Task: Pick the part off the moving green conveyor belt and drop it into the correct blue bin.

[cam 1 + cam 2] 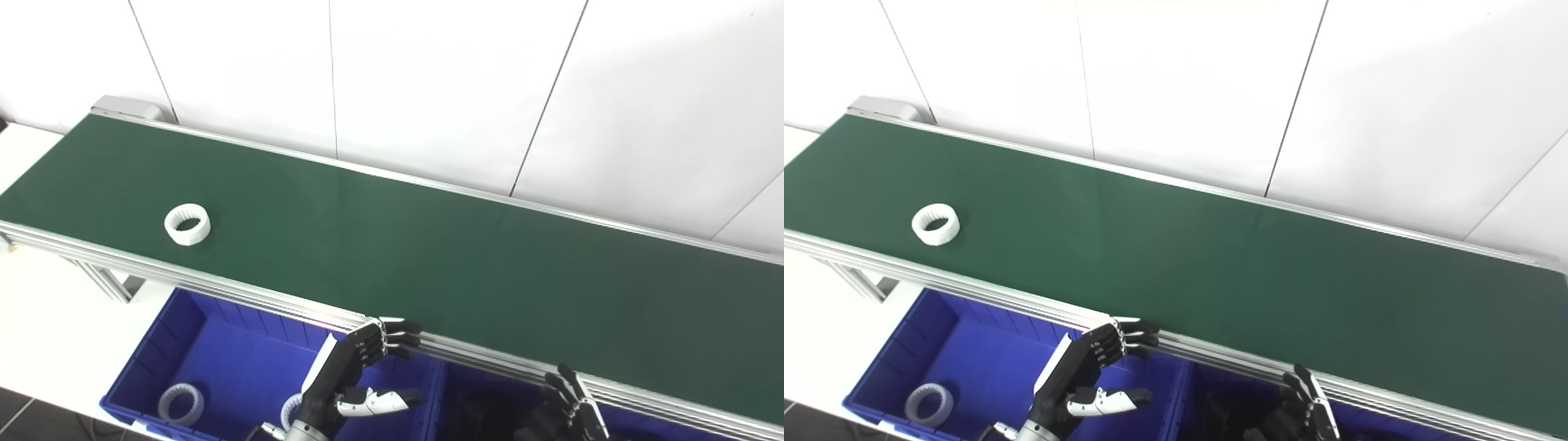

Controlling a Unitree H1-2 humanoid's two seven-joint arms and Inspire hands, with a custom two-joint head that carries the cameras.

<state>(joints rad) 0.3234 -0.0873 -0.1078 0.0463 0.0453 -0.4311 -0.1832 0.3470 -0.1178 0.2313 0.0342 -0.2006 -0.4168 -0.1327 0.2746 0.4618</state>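
A white toothed ring [187,224] lies on the green conveyor belt [429,245] near its left end, close to the front rail; it also shows in the right eye view [935,224]. My left hand [355,373] is open and empty, held below the belt's front rail above the left blue bin [159,361], far right of the ring. My right hand [566,407] is open and empty at the bottom edge, below the rail, partly cut off.
The left blue bin holds white rings [181,403]. A second blue bin [637,429] lies under the belt to the right, mostly hidden. The aluminium front rail [245,294] runs between hands and belt. A white wall stands behind the belt.
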